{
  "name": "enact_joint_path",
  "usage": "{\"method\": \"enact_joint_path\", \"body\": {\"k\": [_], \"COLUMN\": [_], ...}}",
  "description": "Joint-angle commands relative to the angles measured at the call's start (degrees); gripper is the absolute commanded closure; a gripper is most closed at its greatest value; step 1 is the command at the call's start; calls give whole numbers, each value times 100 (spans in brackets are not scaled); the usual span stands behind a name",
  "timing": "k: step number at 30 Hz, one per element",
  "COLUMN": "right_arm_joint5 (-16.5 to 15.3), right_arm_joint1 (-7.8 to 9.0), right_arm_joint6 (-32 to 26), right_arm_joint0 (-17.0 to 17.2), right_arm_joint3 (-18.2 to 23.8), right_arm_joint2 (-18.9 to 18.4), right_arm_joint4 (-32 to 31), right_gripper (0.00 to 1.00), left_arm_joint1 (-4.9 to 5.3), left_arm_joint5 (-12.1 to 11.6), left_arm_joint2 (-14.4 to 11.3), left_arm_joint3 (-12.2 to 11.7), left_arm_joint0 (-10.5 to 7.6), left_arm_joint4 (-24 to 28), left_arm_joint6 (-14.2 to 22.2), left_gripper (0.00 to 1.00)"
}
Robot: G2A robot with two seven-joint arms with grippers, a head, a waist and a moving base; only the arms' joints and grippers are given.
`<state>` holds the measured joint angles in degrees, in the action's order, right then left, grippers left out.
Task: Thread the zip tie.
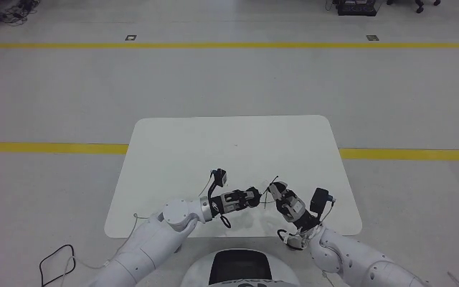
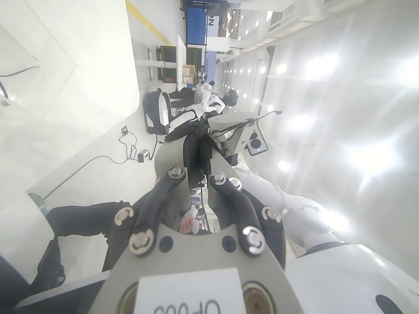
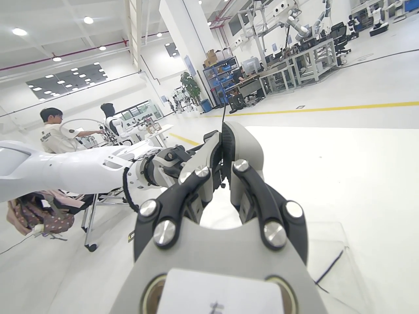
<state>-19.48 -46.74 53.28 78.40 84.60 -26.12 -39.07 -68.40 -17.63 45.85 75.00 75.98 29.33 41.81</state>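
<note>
pinching zip tie (image 3: pixel 224 115), r claw (image 3: pixel 223 140) nr table (image 1: pixel 215 143) edge.

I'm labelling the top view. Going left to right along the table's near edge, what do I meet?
Left pincer → zip tie → right pincer.

**Zip tie mostly out of sight**

From above, the zip tie (image 1: pixel 272 186) is a hair-thin dark line between the left gripper (image 1: pixel 251 196) and right gripper (image 1: pixel 281 195), too small to tell whether it is threaded. The right gripper's pressed fingers (image 3: pixel 229 142) hide the strap's lower part.
</note>
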Motion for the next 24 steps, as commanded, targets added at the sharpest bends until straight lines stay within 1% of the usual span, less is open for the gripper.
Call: {"method": "enact_joint_path", "body": {"k": [1,24], "right_arm_joint5": [0,0], "right_arm_joint1": [-4,-43], "right_arm_joint6": [-23,-117], "right_arm_joint0": [-12,-78], "right_arm_joint3": [-3,-113], "right_arm_joint2": [11,65], "right_arm_joint4": [11,96], "right_gripper": [100,100], "left_arm_joint1": [1,6], "left_arm_joint5": [-1,-29], "left_arm_joint2": [-7,-87], "left_arm_joint3": [-3,-51], "left_arm_joint0": [-5,-62], "left_arm_joint4": [3,81], "left_arm_joint6": [-2,3], "left_gripper": [100,100]}}
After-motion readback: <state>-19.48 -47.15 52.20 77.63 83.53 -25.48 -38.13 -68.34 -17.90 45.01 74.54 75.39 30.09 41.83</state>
